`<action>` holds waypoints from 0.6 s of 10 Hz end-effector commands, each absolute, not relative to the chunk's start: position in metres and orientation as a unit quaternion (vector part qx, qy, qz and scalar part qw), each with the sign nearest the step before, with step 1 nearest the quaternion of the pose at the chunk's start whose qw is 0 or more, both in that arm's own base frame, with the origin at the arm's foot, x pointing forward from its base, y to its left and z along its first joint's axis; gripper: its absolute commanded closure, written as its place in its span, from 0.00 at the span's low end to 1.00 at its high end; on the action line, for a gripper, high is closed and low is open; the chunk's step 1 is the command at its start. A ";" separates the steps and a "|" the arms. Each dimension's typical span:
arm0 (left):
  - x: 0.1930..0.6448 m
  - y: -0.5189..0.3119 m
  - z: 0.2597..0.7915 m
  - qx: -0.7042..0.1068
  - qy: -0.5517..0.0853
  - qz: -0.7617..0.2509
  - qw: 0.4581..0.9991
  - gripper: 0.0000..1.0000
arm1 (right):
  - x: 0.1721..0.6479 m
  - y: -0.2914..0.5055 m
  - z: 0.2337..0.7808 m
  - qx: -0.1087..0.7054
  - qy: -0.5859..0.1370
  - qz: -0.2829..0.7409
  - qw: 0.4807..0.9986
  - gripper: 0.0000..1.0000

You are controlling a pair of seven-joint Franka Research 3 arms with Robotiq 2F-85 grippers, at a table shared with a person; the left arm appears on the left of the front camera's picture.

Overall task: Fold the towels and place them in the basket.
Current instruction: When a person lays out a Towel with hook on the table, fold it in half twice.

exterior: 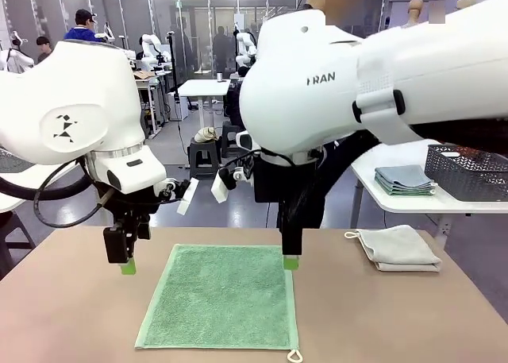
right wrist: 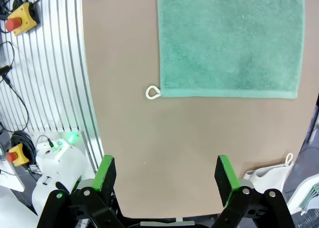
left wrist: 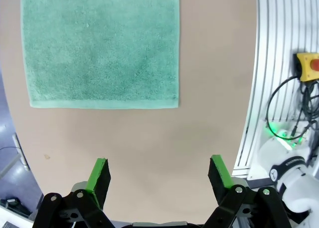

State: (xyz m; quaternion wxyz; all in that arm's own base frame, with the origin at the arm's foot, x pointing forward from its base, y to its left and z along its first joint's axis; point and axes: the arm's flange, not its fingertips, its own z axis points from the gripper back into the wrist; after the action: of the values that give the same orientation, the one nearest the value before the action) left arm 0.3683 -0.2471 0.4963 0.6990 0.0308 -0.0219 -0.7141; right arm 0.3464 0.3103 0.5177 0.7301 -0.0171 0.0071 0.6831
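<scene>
- green towel (exterior: 221, 295) lies spread flat;
- left gripper (left wrist: 159, 170) hovers beside its left edge, fingers wide apart, empty;
- right gripper (right wrist: 163, 170) hovers beside its right edge, likewise;
- cream towel (exterior: 399, 247) lies folded farther right

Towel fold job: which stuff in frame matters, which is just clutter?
Job: flat green terry towel; folded cream-white terry towel; dark grey lattice plastic basket.
Clutter: stack of grey-blue folded garments; yellow emergency-stop box with red button.
</scene>
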 end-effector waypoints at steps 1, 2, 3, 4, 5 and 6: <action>0.359 -0.239 0.486 0.030 -0.036 -0.721 0.691 0.00 | 0.331 0.301 0.500 -0.004 -0.006 0.700 0.714 0.00; 0.355 -0.237 0.482 0.028 -0.035 -0.722 0.690 0.00 | 0.327 0.301 0.492 -0.002 -0.003 0.700 0.714 0.00; 0.351 -0.237 0.477 0.026 -0.031 -0.723 0.690 0.00 | 0.321 0.301 0.484 0.004 -0.004 0.701 0.713 0.00; 0.347 -0.237 0.471 0.023 -0.030 -0.727 0.685 0.00 | 0.317 0.300 0.476 0.011 -0.006 0.703 0.711 0.00; 0.344 -0.238 0.463 0.020 -0.027 -0.732 0.680 0.00 | 0.314 0.300 0.468 0.016 -0.005 0.706 0.708 0.00; 0.339 -0.239 0.455 0.014 -0.019 -0.733 0.679 0.00 | 0.310 0.303 0.458 0.029 -0.002 0.708 0.706 0.00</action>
State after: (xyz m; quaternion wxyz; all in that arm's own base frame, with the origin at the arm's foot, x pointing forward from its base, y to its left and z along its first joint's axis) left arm 0.3446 -0.2422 0.4618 0.6896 0.0264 -0.0077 -0.7237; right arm 0.3142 0.3072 0.4653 0.7173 0.0073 0.0086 0.6966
